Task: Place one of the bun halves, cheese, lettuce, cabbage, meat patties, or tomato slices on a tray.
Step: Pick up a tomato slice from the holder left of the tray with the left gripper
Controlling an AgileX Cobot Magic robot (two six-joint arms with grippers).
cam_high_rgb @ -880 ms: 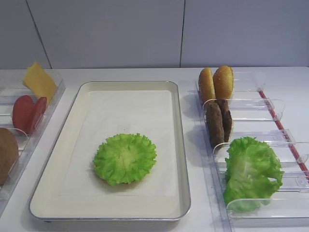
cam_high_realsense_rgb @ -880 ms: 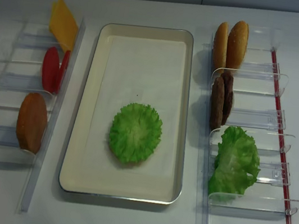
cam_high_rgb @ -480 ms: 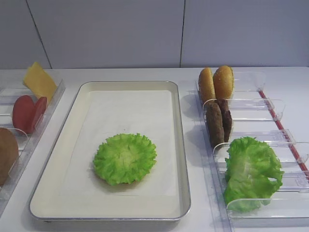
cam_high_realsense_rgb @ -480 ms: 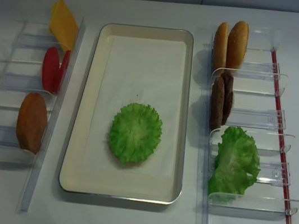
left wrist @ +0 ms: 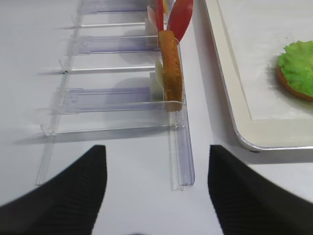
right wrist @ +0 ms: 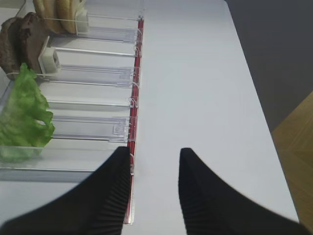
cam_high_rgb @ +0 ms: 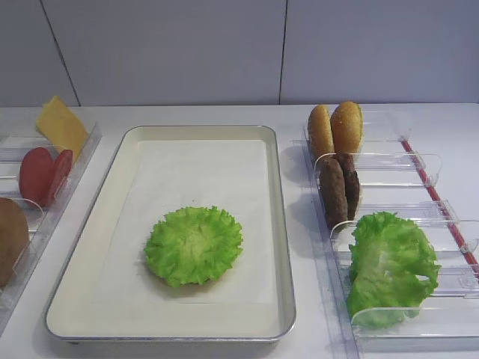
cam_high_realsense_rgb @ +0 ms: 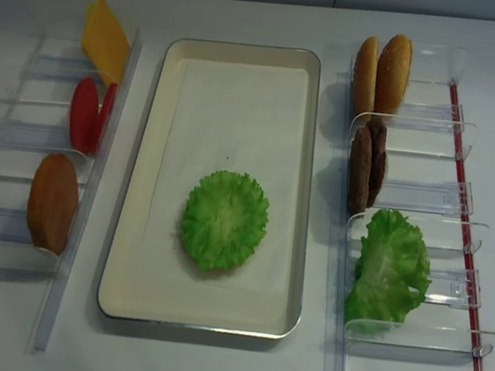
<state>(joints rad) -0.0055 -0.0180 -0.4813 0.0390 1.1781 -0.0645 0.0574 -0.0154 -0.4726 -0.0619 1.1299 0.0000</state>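
Tomato slices (left wrist: 172,15) stand well ahead of the spread, empty left pincer (left wrist: 155,188).

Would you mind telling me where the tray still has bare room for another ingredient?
The tray is bare across its far half, beyond the round green leaf, and in a narrow strip along the near rim. The side racks are crowded: tomato slices left, meat patties right.

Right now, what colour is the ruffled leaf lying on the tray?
Bright green, the ruffled leaf shows best in the exterior high view.
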